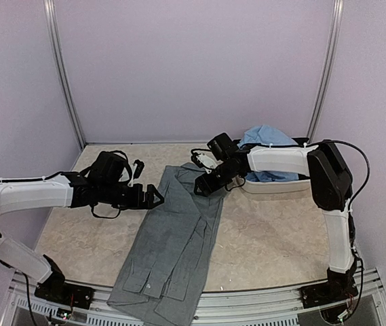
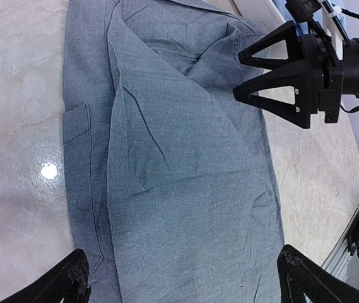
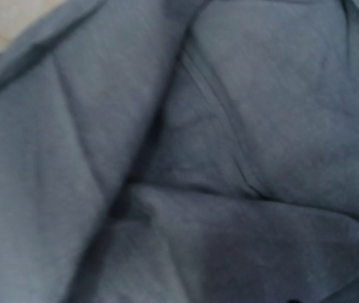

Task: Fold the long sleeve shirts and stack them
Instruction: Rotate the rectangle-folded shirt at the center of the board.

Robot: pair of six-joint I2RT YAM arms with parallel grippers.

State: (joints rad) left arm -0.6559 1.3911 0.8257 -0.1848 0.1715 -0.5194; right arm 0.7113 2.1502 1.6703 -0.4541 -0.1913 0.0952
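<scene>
Two shirts: grey on table mid-fold, blue waiting in basin

Grey shirt [image 1: 176,238] lies flat, lengthwise on table [image 1: 274,238]. Hem end looks to be toward the arm bases, hanging a bit over the near edge. One side panel looks folded in over the middle, w/ a pocket [image 2: 78,123] showing on the other side. Prob spread like this so both arms can work it from either long edge.

Light blue shirt [image 1: 267,139] is bunched in white basin [image 1: 274,187] at far right, nothing else seen in it. Likely parked there till grey is done.

R gripper [image 1: 209,183] sits low over grey shirt's far end, jaws apart, no cloth clearly pinched. R wrist cam shows only cloth close up. L gripper [image 1: 146,182] hovers at shirt's left edge, jaws spread wide, holding nothing. Stack not started.
</scene>
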